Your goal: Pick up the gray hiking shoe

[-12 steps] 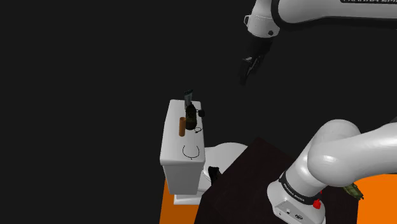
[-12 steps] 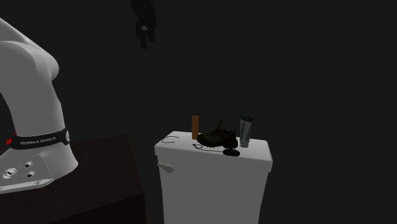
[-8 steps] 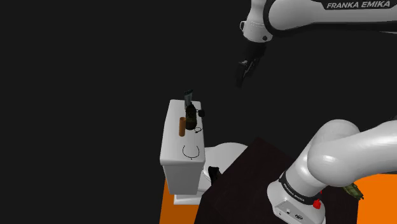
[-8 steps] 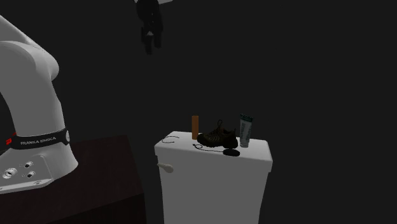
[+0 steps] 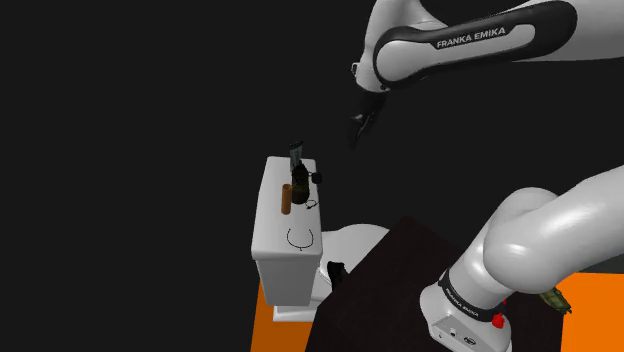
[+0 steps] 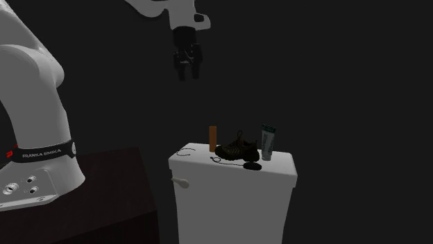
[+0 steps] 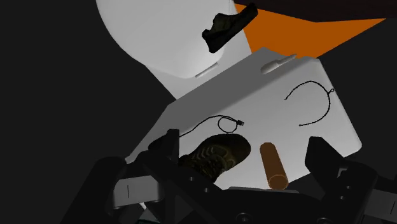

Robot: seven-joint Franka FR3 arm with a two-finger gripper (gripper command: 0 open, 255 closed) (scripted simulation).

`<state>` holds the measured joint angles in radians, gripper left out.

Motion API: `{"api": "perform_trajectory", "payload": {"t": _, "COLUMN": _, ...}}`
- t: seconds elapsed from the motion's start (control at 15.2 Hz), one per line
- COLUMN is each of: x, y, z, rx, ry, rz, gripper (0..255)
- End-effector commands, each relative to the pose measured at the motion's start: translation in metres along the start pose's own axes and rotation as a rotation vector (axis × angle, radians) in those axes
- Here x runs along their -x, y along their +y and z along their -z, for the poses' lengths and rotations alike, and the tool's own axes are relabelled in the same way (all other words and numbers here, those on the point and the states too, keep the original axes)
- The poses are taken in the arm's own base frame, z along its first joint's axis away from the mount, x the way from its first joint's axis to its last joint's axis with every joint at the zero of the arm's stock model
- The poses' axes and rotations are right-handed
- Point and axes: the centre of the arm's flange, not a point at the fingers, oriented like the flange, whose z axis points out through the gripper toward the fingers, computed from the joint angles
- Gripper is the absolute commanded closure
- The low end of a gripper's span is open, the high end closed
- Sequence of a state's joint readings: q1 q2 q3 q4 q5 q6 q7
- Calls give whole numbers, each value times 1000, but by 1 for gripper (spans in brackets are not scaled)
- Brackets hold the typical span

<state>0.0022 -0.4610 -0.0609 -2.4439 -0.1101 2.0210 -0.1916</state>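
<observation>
Approach step: the gripper (image 6: 189, 72), spread open, hangs well above the shoe (image 6: 237, 149) on the tank lid (image 6: 277, 167). Next: descend and straddle it.

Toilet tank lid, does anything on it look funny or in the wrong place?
Yes. A dark hiking shoe sits on the white tank lid, between a brown cylinder and a grey bottle, with a loose black cable beside it. Shoes don't belong there. Nothing looks spilled.
</observation>
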Motion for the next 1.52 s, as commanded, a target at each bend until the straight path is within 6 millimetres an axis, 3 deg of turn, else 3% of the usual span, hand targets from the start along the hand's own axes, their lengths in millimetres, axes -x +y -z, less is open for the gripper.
{"api": "perform_trajectory", "payload": {"t": 0.0, "x": -13, "y": 13, "z": -22, "rx": -12, "ry": 4, "rz": 15, "gripper": 0}}
{"api": "perform_trajectory", "payload": {"t": 1.25, "x": -158, "y": 68, "z": -223, "rx": -137, "ry": 27, "rz": 157, "gripper": 0}}
{"api": "perform_trajectory", "payload": {"t": 1.45, "x": -160, "y": 68, "z": -236, "rx": -139, "ry": 28, "rz": 159, "gripper": 0}}
